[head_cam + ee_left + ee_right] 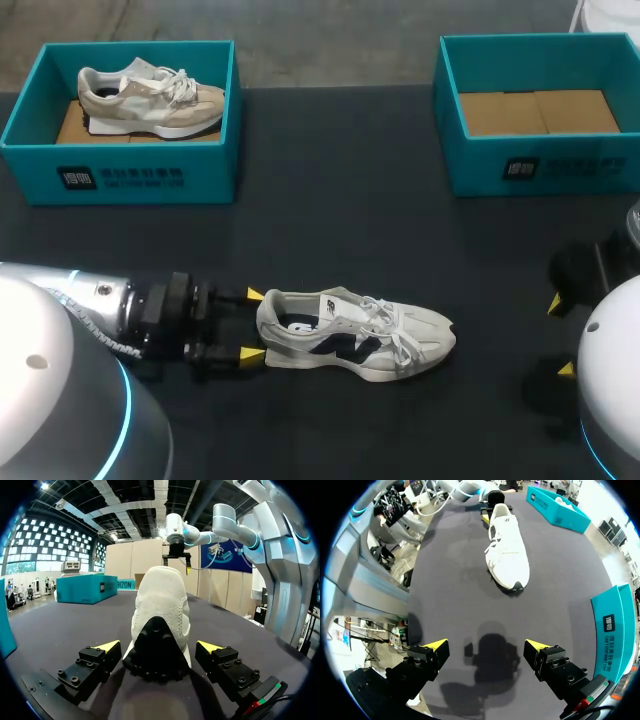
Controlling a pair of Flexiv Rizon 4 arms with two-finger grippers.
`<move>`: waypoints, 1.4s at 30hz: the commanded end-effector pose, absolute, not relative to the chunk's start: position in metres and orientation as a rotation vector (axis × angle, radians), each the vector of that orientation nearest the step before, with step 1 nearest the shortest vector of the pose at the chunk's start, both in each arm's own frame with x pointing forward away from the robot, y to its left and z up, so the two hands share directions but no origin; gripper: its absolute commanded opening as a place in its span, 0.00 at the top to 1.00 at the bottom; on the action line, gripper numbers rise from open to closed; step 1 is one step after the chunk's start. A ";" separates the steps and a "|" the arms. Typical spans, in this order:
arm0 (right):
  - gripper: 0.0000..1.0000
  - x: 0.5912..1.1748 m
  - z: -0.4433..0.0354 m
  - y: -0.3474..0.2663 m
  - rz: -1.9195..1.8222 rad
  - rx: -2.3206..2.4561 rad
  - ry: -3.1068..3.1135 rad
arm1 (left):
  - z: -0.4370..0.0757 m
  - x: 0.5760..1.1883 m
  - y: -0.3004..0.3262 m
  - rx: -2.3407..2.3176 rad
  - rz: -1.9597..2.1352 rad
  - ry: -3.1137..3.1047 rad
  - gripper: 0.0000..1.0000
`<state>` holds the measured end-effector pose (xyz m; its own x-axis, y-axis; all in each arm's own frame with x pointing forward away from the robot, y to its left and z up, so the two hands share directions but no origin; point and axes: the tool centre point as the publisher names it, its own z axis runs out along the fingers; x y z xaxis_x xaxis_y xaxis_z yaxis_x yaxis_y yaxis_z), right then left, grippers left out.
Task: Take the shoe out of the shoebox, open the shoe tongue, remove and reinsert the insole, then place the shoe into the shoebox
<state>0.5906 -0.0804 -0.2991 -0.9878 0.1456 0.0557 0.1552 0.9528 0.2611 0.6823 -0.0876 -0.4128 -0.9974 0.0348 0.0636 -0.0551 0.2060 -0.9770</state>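
A white shoe with dark side marks lies on its sole on the dark table, toe to the right. My left gripper is open, and its yellow tips stand on either side of the heel. In the left wrist view the heel sits between the fingers with a gap on each side. My right gripper hangs open and holds nothing, some way beyond the toe. From the right wrist view the shoe lies well ahead of the right gripper. An empty teal shoebox stands at the back right.
At the back left, a second teal box holds a beige shoe. In the right wrist view, the empty box's wall stands close beside the right gripper.
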 end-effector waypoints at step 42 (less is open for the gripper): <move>0.00 0.589 -0.300 -0.081 -0.412 -0.237 -3.072 | -0.420 0.681 -0.134 -0.034 1.940 -2.310 0.00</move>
